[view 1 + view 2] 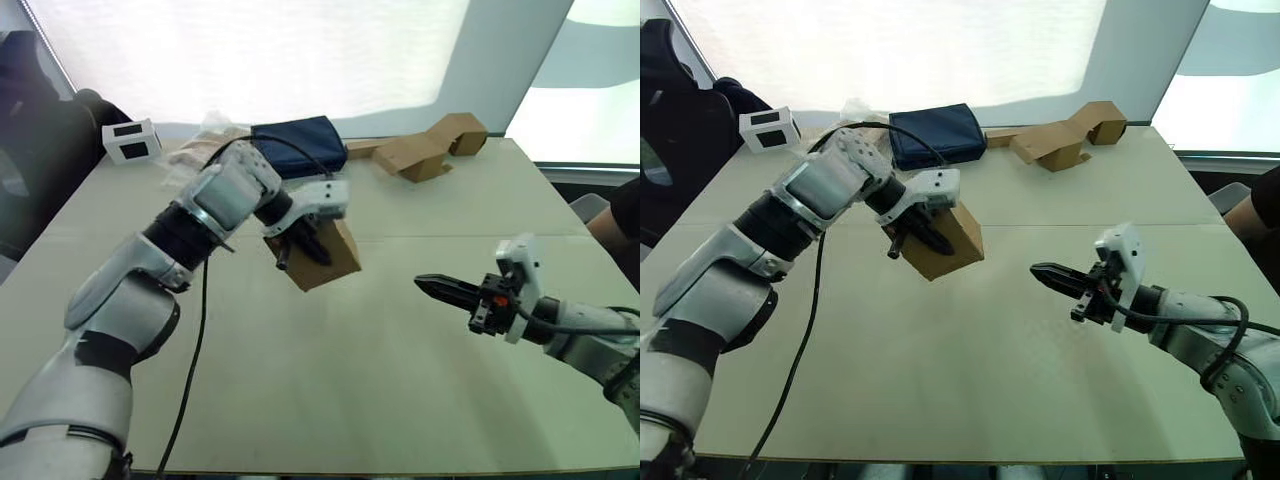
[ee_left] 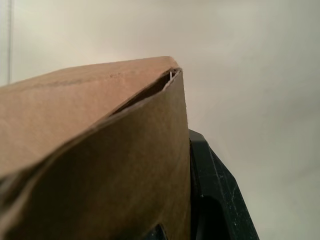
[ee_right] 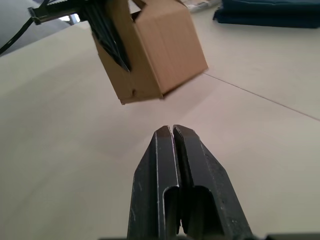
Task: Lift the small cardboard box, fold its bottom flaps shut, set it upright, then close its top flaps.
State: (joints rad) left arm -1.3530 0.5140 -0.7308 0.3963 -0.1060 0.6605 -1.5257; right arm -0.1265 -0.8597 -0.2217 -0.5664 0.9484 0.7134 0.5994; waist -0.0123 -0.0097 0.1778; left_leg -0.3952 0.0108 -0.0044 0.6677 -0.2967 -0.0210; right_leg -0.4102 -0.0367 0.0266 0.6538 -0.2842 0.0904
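My left gripper (image 1: 300, 247) is shut on the small cardboard box (image 1: 338, 262) and holds it tilted in the air above the table's middle. One black finger (image 3: 111, 40) runs down the box's outer wall. The box (image 3: 160, 55) is plain brown, and it is open at one end. In the left wrist view one flap (image 2: 125, 165) lies slightly ajar, with a thin gap along its edge. I cannot tell whether it belongs to the top flaps or the bottom flaps. My right gripper (image 1: 425, 284) is shut and empty. It points at the box from the right, a short way off.
At the table's far edge lie a navy fabric pouch (image 1: 300, 143), tan zigzag cardboard pieces (image 1: 425, 150), a small white box (image 1: 131, 141) and crumpled clear plastic (image 1: 205, 130). A black cable (image 1: 195, 340) hangs from my left arm. A person (image 1: 625, 225) is at the right edge.
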